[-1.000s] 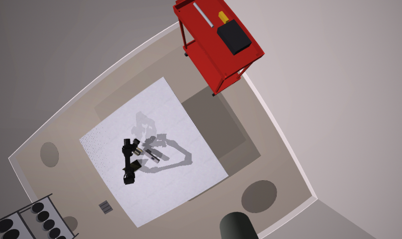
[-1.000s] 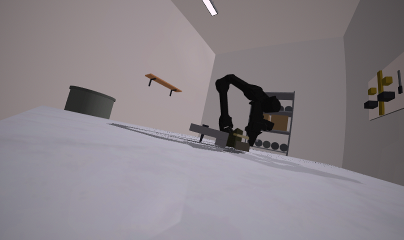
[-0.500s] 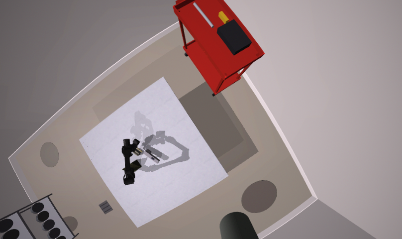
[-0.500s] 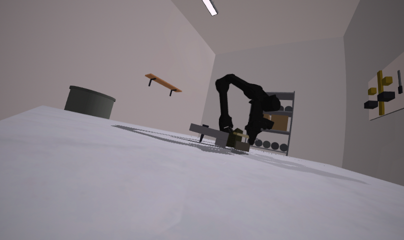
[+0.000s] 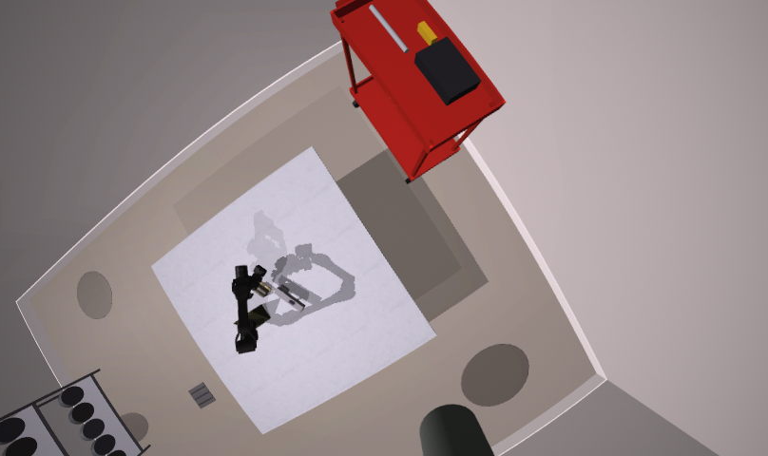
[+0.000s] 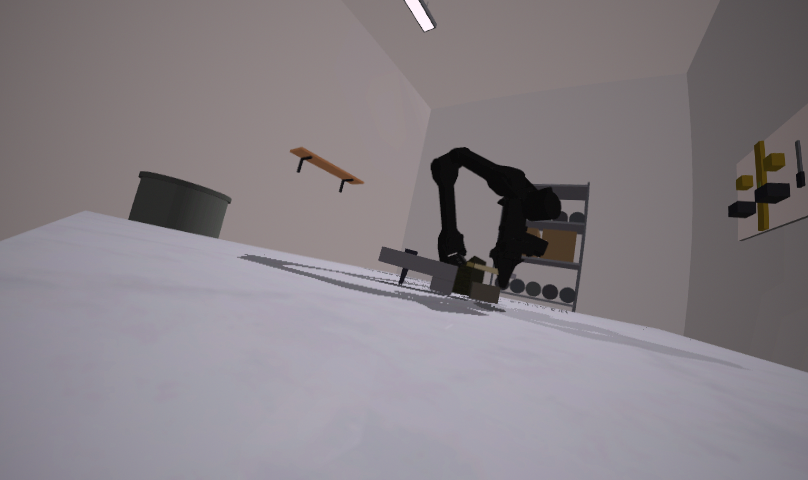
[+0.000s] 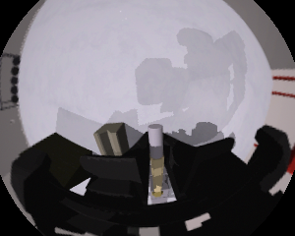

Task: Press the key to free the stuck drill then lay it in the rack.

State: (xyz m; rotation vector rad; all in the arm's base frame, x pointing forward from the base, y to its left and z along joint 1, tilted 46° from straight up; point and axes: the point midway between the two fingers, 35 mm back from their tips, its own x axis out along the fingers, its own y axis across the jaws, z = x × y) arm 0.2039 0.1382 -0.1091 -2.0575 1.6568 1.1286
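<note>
My gripper (image 6: 503,284) (image 7: 153,134) is shut on the drill (image 7: 157,167), which shows between the fingers with a grey cylindrical end and a gold body. Whether its far end is clear of the holder is hidden. The long grey holder (image 5: 280,292) (image 6: 408,259) stands close beside the gripper. The black key (image 6: 410,252) sits in it, with its head on top and its leg sticking out below. A brown grooved block (image 5: 261,290) (image 6: 484,292) (image 7: 117,140), apparently the rack, stands beside the gripper, left of the drill in the wrist view.
A dark olive block (image 5: 259,316) (image 7: 54,159) stands near the arm's base. The white table (image 5: 342,350) carries the arm and these things. A red cart (image 5: 388,90) stands beyond the table's far edge. A dark bin (image 5: 452,432) (image 6: 176,205) stands off the table.
</note>
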